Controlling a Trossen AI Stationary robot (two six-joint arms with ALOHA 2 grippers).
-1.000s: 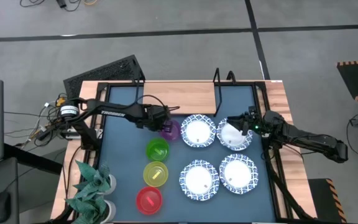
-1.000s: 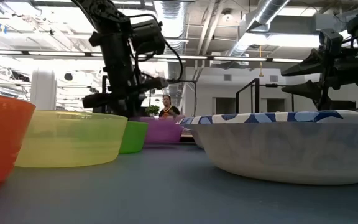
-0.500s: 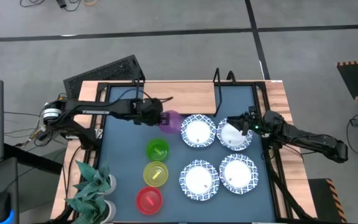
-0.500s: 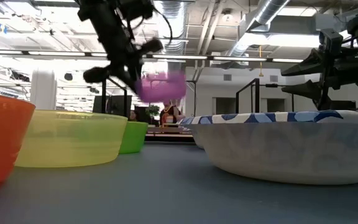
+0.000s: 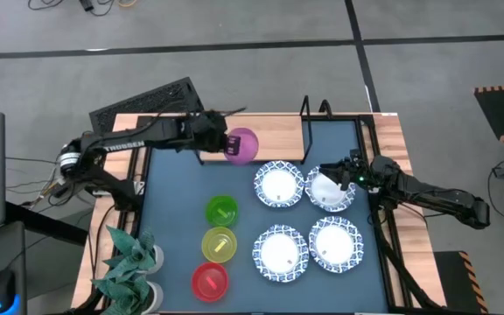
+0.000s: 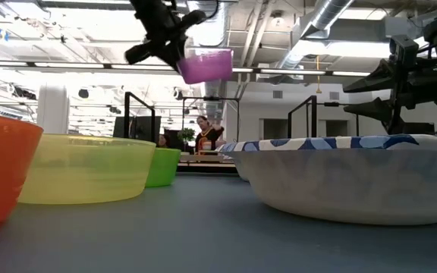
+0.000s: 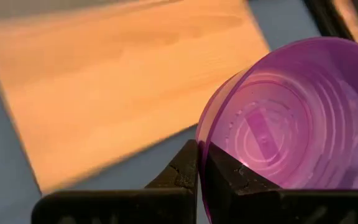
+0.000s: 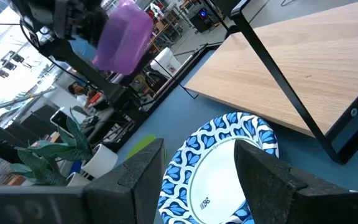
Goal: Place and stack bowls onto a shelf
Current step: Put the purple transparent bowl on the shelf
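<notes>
A: Item one, purple bowl [image 5: 242,145]. Location?

B: Upper centre of the high view, off the table, pinched at its rim by the left gripper [image 5: 218,142]. In the low view it hangs near the top of the frame, above the green bowl [image 6: 162,167].

A: Item two, shelf [image 5: 261,132]?

B: Light wooden board along the upper edge of the tabletop, bare of bowls. The purple bowl looks to be over its near edge, though height is hard to judge from above.

A: Right gripper [image 5: 348,173]?

B: Right of centre, fingers partly open above a white patterned bowl [image 5: 330,192], gripping nothing.

A: Step in hand?

B: Carrying the first small bowl to the shelf. Next, probably: reach further over the board, level the bowl, lower it, release.

A: Remaining stock?

B: Green, yellow bowl [image 5: 219,244], red bowl [image 5: 209,280], lower left; all four white bowls unmoved.
</notes>
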